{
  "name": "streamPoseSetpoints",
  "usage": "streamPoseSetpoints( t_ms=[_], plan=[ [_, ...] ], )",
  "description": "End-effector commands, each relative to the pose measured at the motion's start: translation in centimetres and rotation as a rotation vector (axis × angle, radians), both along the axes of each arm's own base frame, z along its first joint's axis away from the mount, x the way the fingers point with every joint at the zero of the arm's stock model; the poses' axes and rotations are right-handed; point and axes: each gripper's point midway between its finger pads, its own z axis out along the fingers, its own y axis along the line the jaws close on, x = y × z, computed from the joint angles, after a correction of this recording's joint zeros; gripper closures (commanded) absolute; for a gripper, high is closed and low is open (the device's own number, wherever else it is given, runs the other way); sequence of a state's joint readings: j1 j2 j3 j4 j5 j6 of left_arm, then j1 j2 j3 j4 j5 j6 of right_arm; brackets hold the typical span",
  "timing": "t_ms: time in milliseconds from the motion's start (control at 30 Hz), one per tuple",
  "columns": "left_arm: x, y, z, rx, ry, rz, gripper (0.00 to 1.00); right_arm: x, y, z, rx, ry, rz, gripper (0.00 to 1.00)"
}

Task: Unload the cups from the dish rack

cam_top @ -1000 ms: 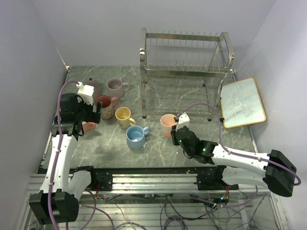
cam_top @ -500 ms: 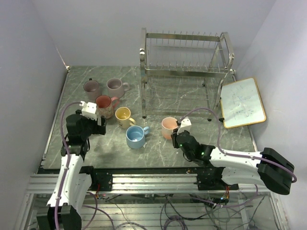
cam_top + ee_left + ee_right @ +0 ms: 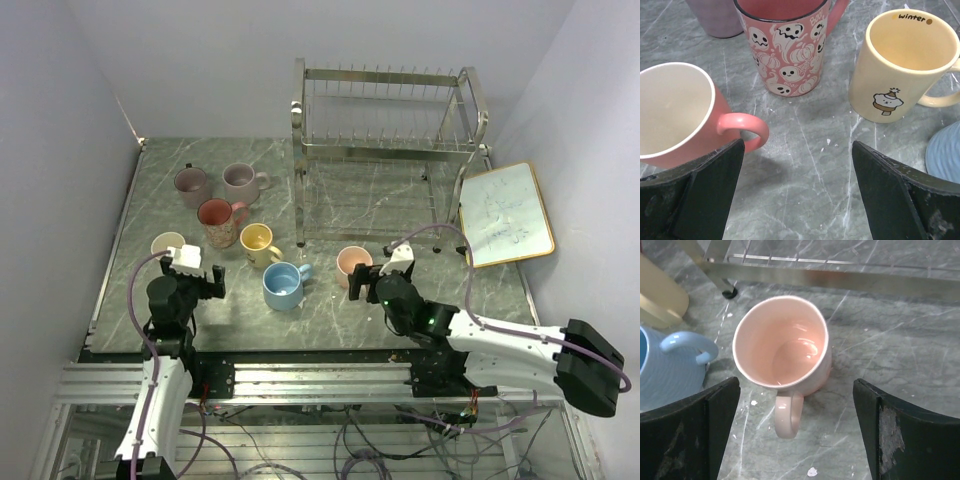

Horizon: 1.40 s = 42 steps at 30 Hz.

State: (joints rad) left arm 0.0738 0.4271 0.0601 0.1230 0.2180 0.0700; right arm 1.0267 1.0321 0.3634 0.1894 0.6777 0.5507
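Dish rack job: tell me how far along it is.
Done: the dish rack looks empty, and seven cups stand on the table. In hand: nothing; the left gripper and right gripper are open, the right one facing the peach cup. Left: apparently nothing but pulling back.

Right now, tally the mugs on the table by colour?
Mauve mugs: 2
Ghost-patterned red-pink mug: 1
Pale yellow mug: 1
Light blue mug: 1
Peach mug: 1
Salmon mug: 1
Total: 7
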Motion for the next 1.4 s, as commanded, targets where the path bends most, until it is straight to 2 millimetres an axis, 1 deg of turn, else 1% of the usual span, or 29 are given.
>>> streamPoseSetpoints(
  t_ms=[0, 133, 200, 267, 367, 400, 467, 500, 600, 633, 733, 767, 867, 967, 1000, 1200, 1367],
  plan=[
    [0.7, -0.4, 2.0, 0.011, -0.104, -0.026, 0.0, 0.8, -1.8, 3.4, 0.063, -0.055, -0.119, 0.05],
    [1.2, 0.9, 1.7, -0.006, -0.081, 0.059, 0.0, 0.5, -4.2, 5.6, 0.081, -0.079, -0.212, 0.0],
    [1.2, 1.3, 1.7, -0.014, -0.077, 0.085, 0.0, 0.5, -5.4, 7.4, 0.094, -0.096, -0.256, 0.0],
    [1.2, 1.5, 1.8, -0.02, -0.081, 0.1, 0.0, 0.4, -6.6, 8.5, 0.07, -0.099, -0.304, 0.0],
    [1.1, 2.5, 1.8, -0.032, -0.08, 0.166, 0.01, 0.1, -9.0, 9.7, 0.023, -0.091, -0.423, 0.0],
    [1.2, 2.5, 1.8, -0.032, -0.08, 0.167, 0.0, 0.0, -9.4, 10.1, 0.0, -0.085, -0.432, 0.0],
    [1.2, 2.5, 1.8, -0.032, -0.081, 0.167, 0.0, -0.1, -9.5, 10.4, -0.052, -0.078, -0.415, 0.0],
    [1.2, 2.5, 1.8, -0.032, -0.078, 0.166, 0.0, -0.1, -9.3, 10.8, -0.055, -0.082, -0.394, 0.0],
    [1.2, 2.5, 1.8, -0.032, -0.08, 0.168, 0.0, 0.0, -7.8, 11.7, -0.025, -0.12, -0.276, 0.0],
    [1.2, 2.5, 1.8, -0.032, -0.08, 0.166, 0.0, -0.1, -7.7, 11.7, -0.027, -0.137, -0.25, 0.0],
    [1.2, 2.5, 1.8, -0.032, -0.078, 0.167, 0.0, -0.2, -8.0, 12.6, 0.007, -0.157, -0.258, 0.0],
    [1.2, 2.5, 1.8, -0.032, -0.079, 0.167, 0.0, -0.2, -8.1, 12.7, 0.002, -0.151, -0.267, 0.0],
    [1.2, 2.5, 1.7, -0.032, -0.078, 0.167, 0.0, 0.1, -7.9, 12.3, -0.04, -0.106, -0.301, 0.0],
    [1.2, 2.5, 1.8, -0.031, -0.079, 0.167, 0.0, 0.4, -8.4, 11.4, -0.087, -0.062, -0.398, 0.0],
    [1.2, 2.5, 1.8, -0.032, -0.079, 0.167, 0.01, 0.6, -8.3, 11.2, -0.103, -0.05, -0.41, 0.0],
    [1.2, 2.5, 1.8, -0.032, -0.08, 0.167, 0.0, 0.8, -7.7, 10.1, -0.147, -0.033, -0.398, 0.0],
    [1.2, 2.5, 1.8, -0.032, -0.079, 0.167, 0.01, 0.4, -8.7, 10.0, -0.127, -0.05, -0.411, 0.0]
  ],
)
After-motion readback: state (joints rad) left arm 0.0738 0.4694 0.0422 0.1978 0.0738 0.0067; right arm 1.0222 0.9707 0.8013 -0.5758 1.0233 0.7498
